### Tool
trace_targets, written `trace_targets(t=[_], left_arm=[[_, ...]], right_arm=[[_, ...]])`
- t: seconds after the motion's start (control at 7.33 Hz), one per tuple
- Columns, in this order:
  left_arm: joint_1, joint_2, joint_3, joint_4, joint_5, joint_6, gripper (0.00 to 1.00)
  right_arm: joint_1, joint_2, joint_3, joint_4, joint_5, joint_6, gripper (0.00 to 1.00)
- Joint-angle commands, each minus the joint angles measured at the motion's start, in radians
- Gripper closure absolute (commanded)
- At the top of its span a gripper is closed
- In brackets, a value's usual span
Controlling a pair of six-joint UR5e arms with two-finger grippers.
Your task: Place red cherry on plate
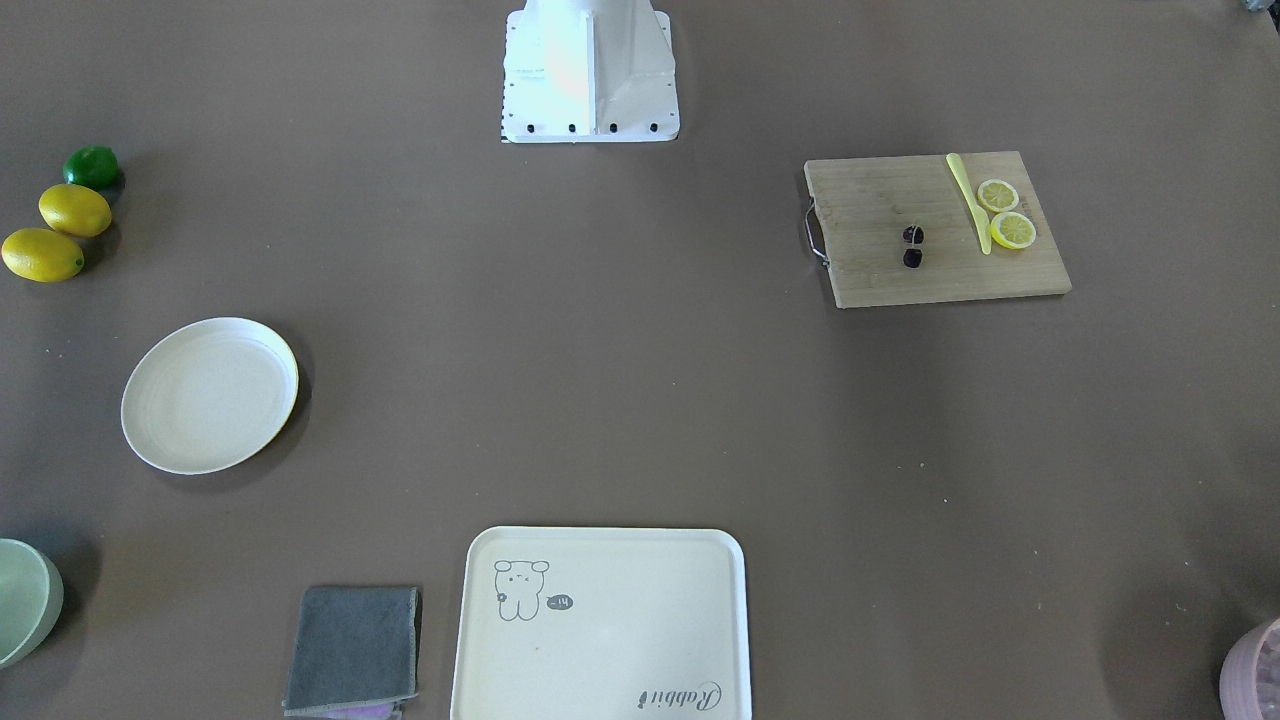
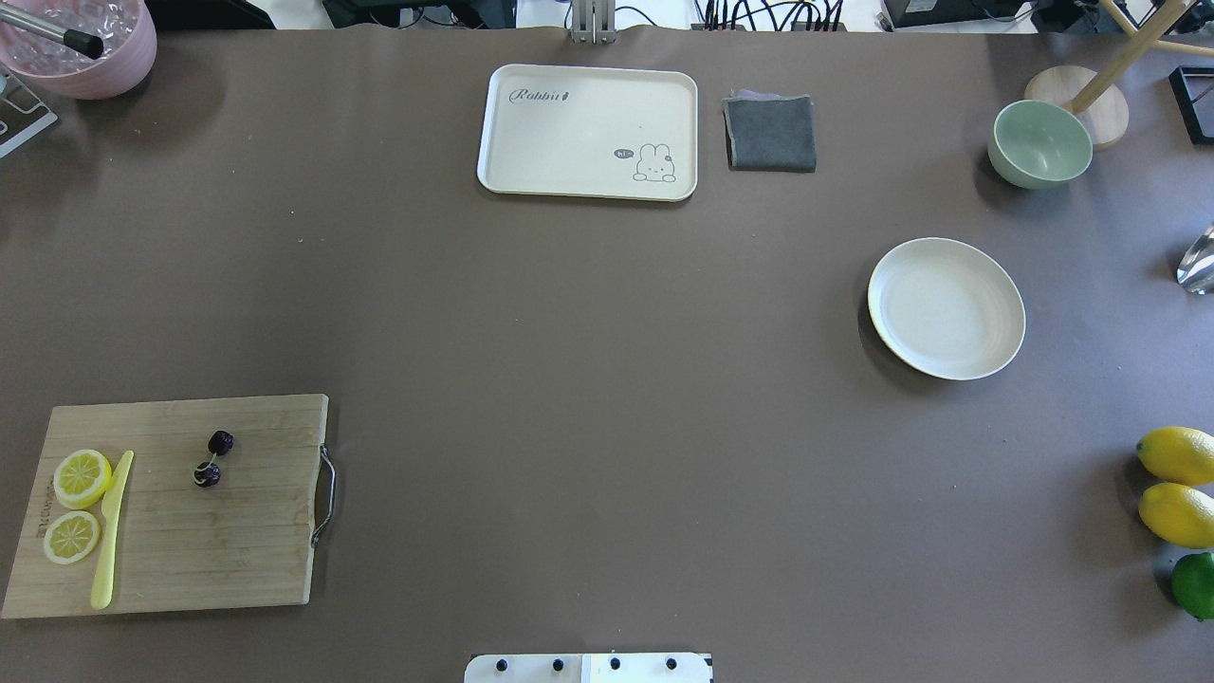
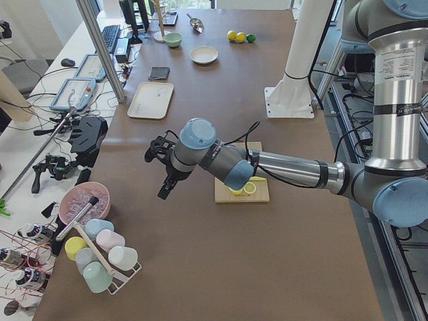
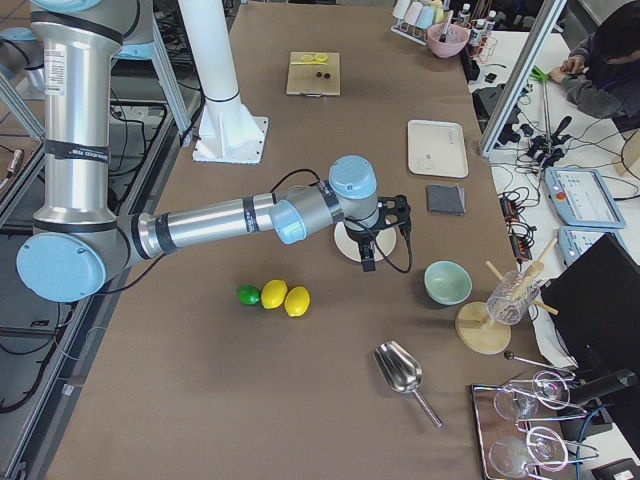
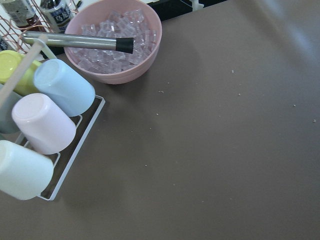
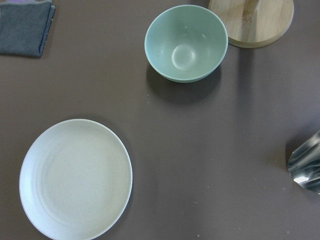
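We've got the red cherry (image 2: pixel 213 458) sitting on a bamboo cutting board (image 2: pixel 228 550) on the robot's left side of the table. It's two tiny glossy maroon balls joined by thin greenish stems. Sharing the board are two lemon slices (image 2: pixel 78 505) and a flat yellow plastic knife (image 2: pixel 112 531), both just beside each other and a little apart from the cherries. The board has a metal wire handle on its inner edge.

The plate (image 2: pixel 946 308) is round, matte cream with a raised rim, and lies well apart on the robot's right side. Near it are a smooth pale green bowl (image 2: pixel 1039 142), a folded grey cloth (image 2: pixel 770 135), a rectangular cream tray (image 2: pixel 588 133) with a cartoon drawing, plus two lemons (image 2: pixel 1179 484) and a lime (image 2: pixel 1195 584).

The left gripper (image 3: pixel 162 195) hangs over the brown table between the board and a pink bowl (image 5: pixel 114 45) of ice. The right gripper (image 4: pixel 367 266) hovers by the plate. We only see them from the side cameras, but the jaws of both are wide open.
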Motion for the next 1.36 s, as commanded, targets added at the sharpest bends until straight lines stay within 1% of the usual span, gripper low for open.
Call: trace_targets(t=[0.0,0.14,0.27,0.41,0.55,0.68,0.82,0.95,1.09,1.23], left_arm=[[0.03,-0.001,0.003,-0.03,-0.021,-0.062,0.01],[0.03,-0.001,0.002,-0.031,-0.021,-0.062,0.01],[0.03,0.0,0.003,-0.031,-0.021,-0.062,0.01],[0.03,0.0,0.003,-0.031,-0.019,-0.062,0.01],[0.03,0.002,0.003,-0.037,-0.019,-0.062,0.01],[0.03,0.002,0.003,-0.037,-0.019,-0.062,0.01],[0.03,0.004,0.003,-0.037,-0.021,-0.062,0.01],[0.031,0.005,0.003,-0.037,-0.019,-0.062,0.01],[0.03,0.005,0.003,-0.037,-0.019,-0.062,0.01],[0.03,0.005,0.003,-0.037,-0.021,-0.062,0.01]], right_arm=[[-0.205,0.005,-0.092,0.234,-0.158,0.302,0.04],[-0.256,0.011,-0.193,0.402,-0.178,0.396,0.07],[-0.31,0.043,-0.3,0.535,-0.23,0.479,0.08],[-0.38,0.065,-0.371,0.628,-0.296,0.552,0.1],[-0.411,0.078,-0.408,0.673,-0.318,0.585,0.12],[-0.414,0.079,-0.396,0.677,-0.316,0.622,0.18],[-0.416,0.075,-0.378,0.678,-0.316,0.66,0.39],[-0.424,0.072,-0.376,0.68,-0.321,0.677,0.8],[-0.43,0.066,-0.376,0.682,-0.335,0.677,0.89],[-0.436,0.06,-0.376,0.682,-0.347,0.676,0.89]])
